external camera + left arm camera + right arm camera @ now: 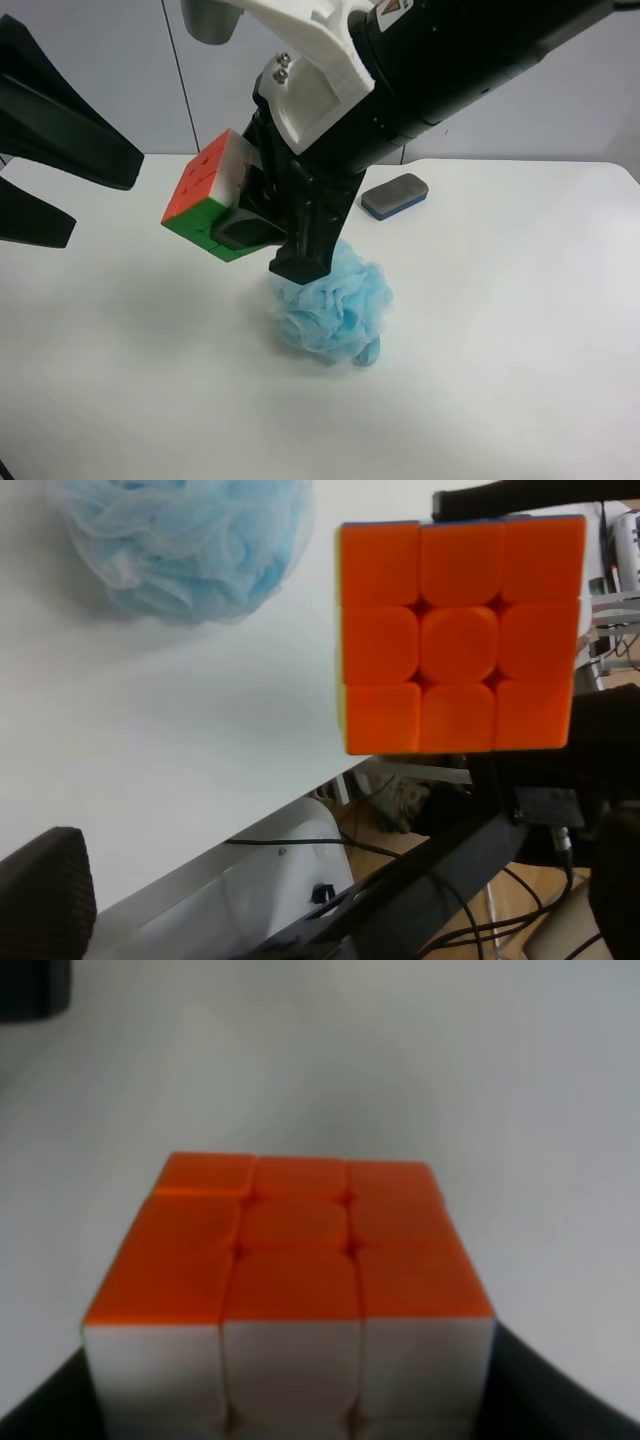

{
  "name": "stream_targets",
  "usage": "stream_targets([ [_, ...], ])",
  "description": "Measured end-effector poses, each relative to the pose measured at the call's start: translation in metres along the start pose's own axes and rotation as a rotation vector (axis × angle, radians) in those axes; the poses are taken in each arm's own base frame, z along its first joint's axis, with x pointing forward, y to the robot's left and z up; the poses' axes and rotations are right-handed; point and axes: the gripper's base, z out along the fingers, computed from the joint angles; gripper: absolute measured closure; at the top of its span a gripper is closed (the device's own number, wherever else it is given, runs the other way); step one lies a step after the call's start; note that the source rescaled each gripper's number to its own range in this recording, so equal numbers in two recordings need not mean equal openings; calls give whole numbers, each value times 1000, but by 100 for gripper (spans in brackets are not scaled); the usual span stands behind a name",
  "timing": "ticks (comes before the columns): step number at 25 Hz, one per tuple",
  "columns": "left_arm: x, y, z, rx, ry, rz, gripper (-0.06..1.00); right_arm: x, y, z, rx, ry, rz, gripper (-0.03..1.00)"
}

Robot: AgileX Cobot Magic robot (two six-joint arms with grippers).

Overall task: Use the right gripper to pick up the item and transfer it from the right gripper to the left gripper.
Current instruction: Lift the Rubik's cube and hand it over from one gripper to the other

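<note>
The puzzle cube (205, 195) shows orange, green and white faces and hangs in the air above the table. My right gripper (240, 195), black with a white bracket, is shut on it. In the right wrist view the cube (300, 1260) fills the lower middle of the frame between the dark fingers (560, 1395). My left gripper (100, 205) is at the exterior high view's left, open, its fingers apart from the cube. In the left wrist view the cube's orange face (460, 635) is straight ahead, and a finger (45, 890) shows at the frame's corner.
A fluffy light-blue bath sponge (335, 305) sits on the white table (500, 350) just below the right arm; it also shows in the left wrist view (180, 540). A grey-and-blue eraser (395, 195) lies farther back. The table edge (250, 810), with cables below it, shows in the left wrist view.
</note>
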Motion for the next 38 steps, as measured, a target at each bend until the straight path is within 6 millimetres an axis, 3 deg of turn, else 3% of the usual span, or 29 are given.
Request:
stream_targets([
  [9,-3,-1,2,20,-11,-7,-5,-2,1,0,-4,-17,18,96],
  [17,-17,5,18,65,0,-31,-5,0,0,10,-24,-9,41,96],
  [38,-29,17,35,47,30,-44,-5,-4,1,10,-39,-48,90,96],
])
